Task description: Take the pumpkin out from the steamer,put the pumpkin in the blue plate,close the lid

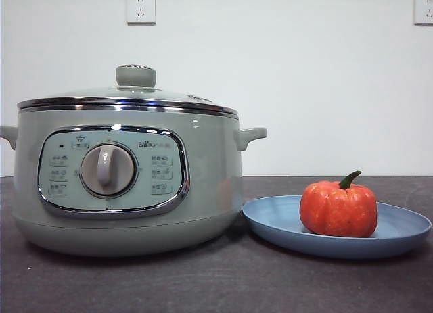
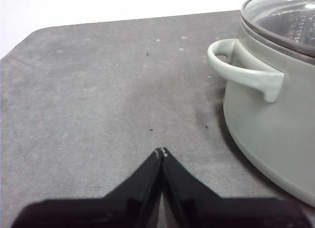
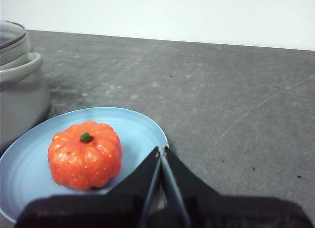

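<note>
The sage-green steamer [image 1: 128,178] stands on the left of the table with the glass lid [image 1: 135,90] resting on its rim. The orange pumpkin [image 1: 338,208] sits upright in the blue plate [image 1: 270,222] to the right of the pot. Neither arm shows in the front view. My left gripper [image 2: 161,151] is shut and empty over bare table, beside the steamer's side handle [image 2: 241,70]. My right gripper [image 3: 162,149] is shut and empty at the rim of the blue plate [image 3: 133,122], with the pumpkin [image 3: 84,154] a little apart from it.
The table is a dark grey mat [image 1: 216,286] before a white wall with two sockets [image 1: 141,9]. The steamer's other handle [image 3: 19,70] reaches toward the plate.
</note>
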